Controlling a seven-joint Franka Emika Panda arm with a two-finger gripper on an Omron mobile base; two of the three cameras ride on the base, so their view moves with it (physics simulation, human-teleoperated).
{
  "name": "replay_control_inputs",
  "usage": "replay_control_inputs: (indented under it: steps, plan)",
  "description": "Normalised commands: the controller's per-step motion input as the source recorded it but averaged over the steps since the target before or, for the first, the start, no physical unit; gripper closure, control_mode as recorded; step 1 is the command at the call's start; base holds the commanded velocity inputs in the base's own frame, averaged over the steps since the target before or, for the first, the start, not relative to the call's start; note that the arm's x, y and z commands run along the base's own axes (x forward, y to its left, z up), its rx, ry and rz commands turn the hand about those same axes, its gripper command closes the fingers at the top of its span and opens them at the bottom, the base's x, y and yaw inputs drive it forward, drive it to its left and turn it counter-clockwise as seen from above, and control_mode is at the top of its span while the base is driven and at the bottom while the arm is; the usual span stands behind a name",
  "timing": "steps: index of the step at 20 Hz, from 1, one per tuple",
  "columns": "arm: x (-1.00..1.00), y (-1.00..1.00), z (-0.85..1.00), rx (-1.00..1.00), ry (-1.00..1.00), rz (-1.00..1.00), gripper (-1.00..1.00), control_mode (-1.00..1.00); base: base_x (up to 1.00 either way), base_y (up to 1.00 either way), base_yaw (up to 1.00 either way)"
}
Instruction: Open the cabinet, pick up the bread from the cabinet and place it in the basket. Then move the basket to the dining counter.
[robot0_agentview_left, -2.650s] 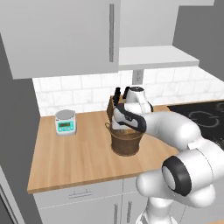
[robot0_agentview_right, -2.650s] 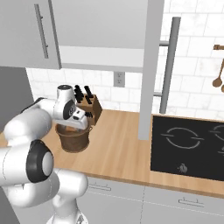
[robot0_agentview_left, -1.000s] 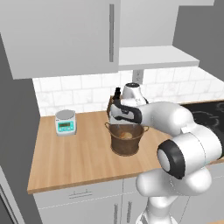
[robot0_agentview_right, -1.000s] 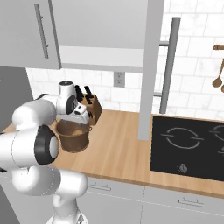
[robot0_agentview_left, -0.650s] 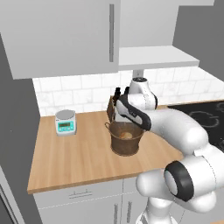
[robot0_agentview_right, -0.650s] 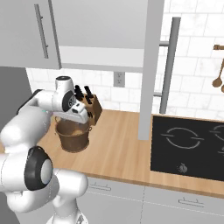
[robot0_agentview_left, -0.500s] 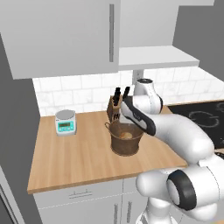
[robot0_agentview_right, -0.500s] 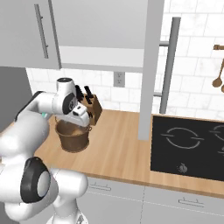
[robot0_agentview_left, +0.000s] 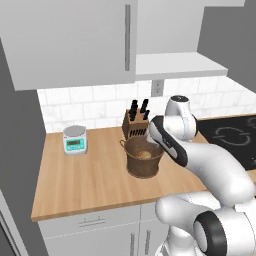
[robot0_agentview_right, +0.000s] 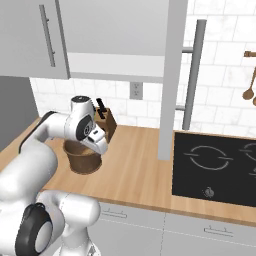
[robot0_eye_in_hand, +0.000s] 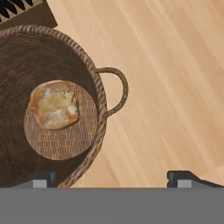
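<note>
We count one bread (robot0_eye_in_hand: 54, 105) lying inside one basket (robot0_eye_in_hand: 94, 78) on the worktop (robot0_eye_in_hand: 166, 87). Our gripper (robot0_eye_in_hand: 111, 177) hangs released above its rim; the basket's left side is cut off.

Rough woven wicker basket (robot0_eye_in_hand: 52, 65), crusty matt bread (robot0_eye_in_hand: 54, 105), smooth light-wood worktop (robot0_eye_in_hand: 175, 87).
</note>
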Motion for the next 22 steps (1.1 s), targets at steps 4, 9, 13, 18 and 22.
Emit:
replay_control_inputs:
  steps: [4, 9, 13, 18, 22]
  plan:
    - [0.25, 0.0, -0.11, 0.0, 0.0, -0.07, -1.0, -1.0, 0.0, 0.0, 0.0]
    - [0.21, 0.0, -0.19, 0.0, 0.0, -0.03, -1.0, -1.0, 0.0, 0.0, 0.0]
    - [0.04, 0.0, -0.13, 0.0, 0.0, 0.0, -1.0, -1.0, 0.0, 0.0, 0.0]
    - [0.08, 0.0, -0.12, 0.0, 0.0, 0.0, -1.0, -1.0, 0.0, 0.0, 0.0]
    - [0.09, 0.06, -0.13, 0.0, 0.0, 0.0, -1.0, -1.0, 0.0, 0.0, 0.0]
